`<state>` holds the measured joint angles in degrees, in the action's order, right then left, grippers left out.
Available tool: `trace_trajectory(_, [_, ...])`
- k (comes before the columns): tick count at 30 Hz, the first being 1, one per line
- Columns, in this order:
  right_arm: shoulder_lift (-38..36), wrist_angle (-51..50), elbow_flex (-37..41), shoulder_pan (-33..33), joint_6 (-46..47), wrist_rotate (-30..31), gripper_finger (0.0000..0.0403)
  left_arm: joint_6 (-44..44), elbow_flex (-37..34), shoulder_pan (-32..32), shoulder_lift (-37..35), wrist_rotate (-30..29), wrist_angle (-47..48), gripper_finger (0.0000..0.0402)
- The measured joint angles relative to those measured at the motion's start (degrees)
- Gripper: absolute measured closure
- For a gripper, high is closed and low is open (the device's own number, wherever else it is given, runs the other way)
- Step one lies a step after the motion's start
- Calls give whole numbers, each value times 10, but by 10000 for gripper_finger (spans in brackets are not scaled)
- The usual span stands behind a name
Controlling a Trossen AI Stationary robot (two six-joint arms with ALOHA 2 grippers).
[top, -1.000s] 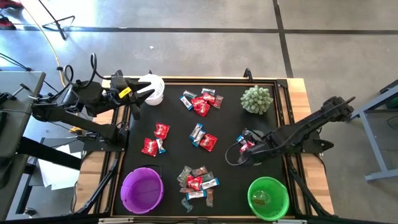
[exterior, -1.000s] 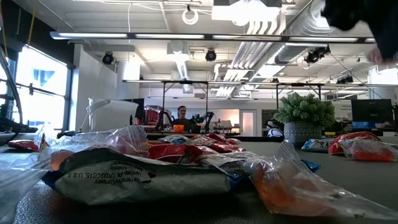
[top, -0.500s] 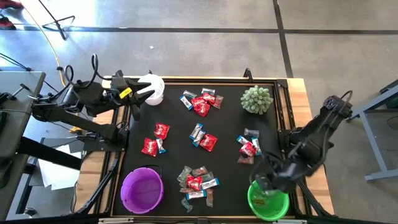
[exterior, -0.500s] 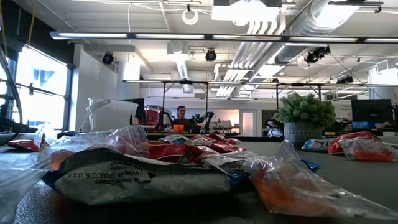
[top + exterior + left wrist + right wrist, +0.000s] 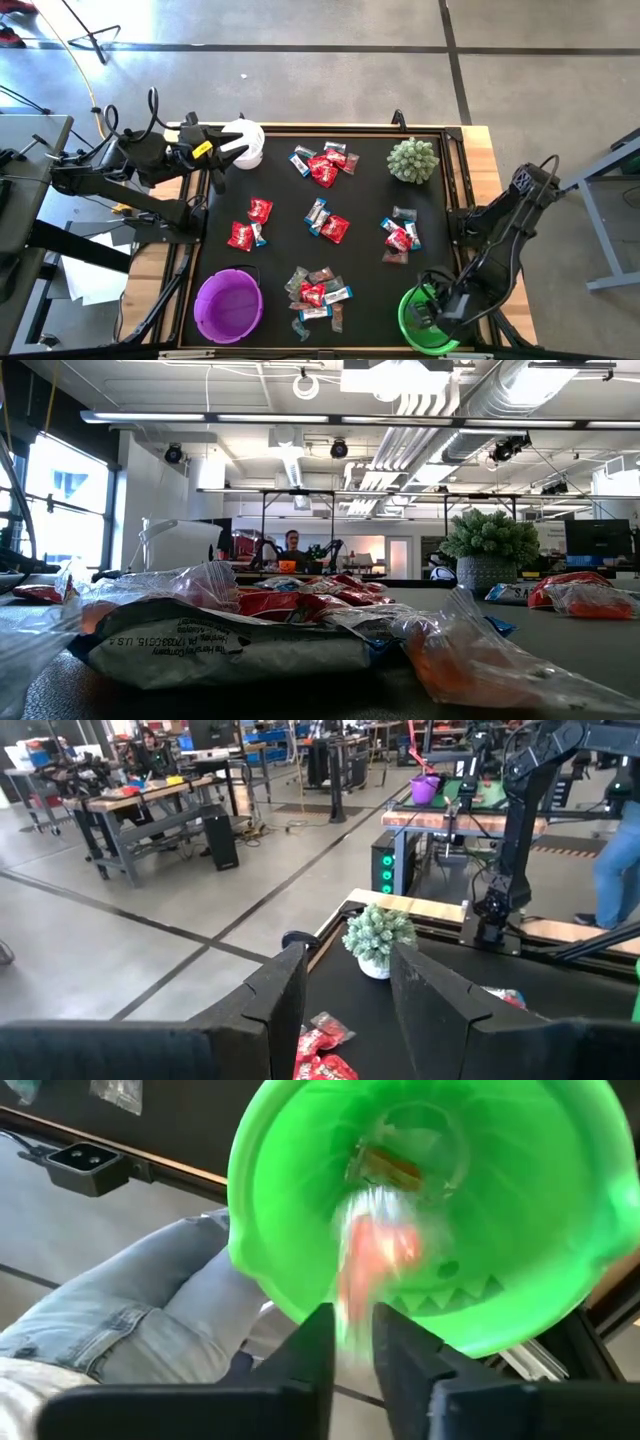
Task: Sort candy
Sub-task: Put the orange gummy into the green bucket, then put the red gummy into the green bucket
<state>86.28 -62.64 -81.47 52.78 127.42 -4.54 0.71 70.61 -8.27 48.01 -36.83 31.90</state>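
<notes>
My right gripper (image 5: 428,312) hangs over the green bowl (image 5: 412,332), fingers (image 5: 312,1342) slightly parted, a red candy (image 5: 372,1260) blurred just past them inside the bowl. My left gripper (image 5: 232,147) waits spread by the white bowl (image 5: 250,140); other sweets lie across the black mat (image 5: 365,205).

Right gripper (image 5: 432,312) moved from candy cluster (image 5: 401,238) at table's 3 o'clock to over green bowl (image 5: 412,327) at 5 o'clock. Fingers parting; red candy (image 5: 372,1260) blurred, seemingly dropping into bowl.
</notes>
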Motion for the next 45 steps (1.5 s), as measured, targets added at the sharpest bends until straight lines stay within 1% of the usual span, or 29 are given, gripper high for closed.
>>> trace_trajectory(3, [0,-3,0,-7,-2,-2,298,-6,0,0,0,-1,0,271])
trace_trajectory(5, [0,-8,0,-11,-7,-5,282,-6,0,0,0,-1,0,271])
trace_trajectory(7, [0,-11,0,-19,-31,-5,273,-6,0,0,0,-1,0,271])
trace_trajectory(9, [0,-24,0,-31,-76,-4,271,-6,0,0,0,-1,0,271])
trace_trajectory(12, [0,-65,0,-59,-177,24,271,-5,0,0,0,-1,0,271])
trace_trajectory(19, [0,-208,0,-143,-438,105,270,7,0,0,0,-1,0,271])
trace_trajectory(23, [0,-214,18,-178,-615,140,270,7,0,0,0,-1,0,271])
trace_trajectory(26, [0,-188,55,-193,-715,137,270,7,0,0,0,-1,3,271])
trace_trajectory(28, [0,-164,85,-205,-732,130,270,7,0,0,0,-1,8,271])
trace_trajectory(33, [0,-70,178,-237,-684,94,270,20,0,0,0,-1,24,271])
trace_trajectory(36, [0,6,227,-249,-684,82,270,21,0,0,0,-1,30,271])
trace_trajectory(41, [0,105,289,-258,-709,43,270,21,0,0,0,-1,30,271])
trace_trajectory(45, [0,146,320,-259,-710,36,270,22,0,0,0,-1,30,271])
